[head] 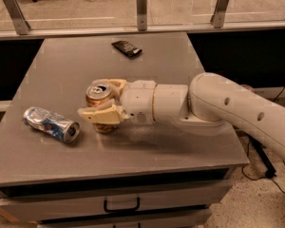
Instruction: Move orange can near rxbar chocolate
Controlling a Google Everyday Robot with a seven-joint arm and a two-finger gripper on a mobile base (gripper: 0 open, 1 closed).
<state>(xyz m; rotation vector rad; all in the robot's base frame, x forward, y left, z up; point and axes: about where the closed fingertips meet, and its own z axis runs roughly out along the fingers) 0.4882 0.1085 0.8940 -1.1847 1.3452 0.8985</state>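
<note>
The orange can (98, 92) leans slightly left on the grey table (61, 65), left of centre, its silver top showing. My gripper (97, 99) reaches in from the right and straddles the can. One cream finger (103, 114) crosses in front of the can's lower body and the other (118, 84) lies behind its rim. The jaws look open around the can, close to its sides. The rxbar chocolate (127, 48), a flat black bar, lies at the table's far edge, well behind the can.
A crushed silver-and-blue can (51, 124) lies on its side left of the orange can. My white arm (218, 106) spans the table's right half. A glass barrier with metal posts (141, 8) runs behind the table. Drawers (121, 204) sit below the front edge.
</note>
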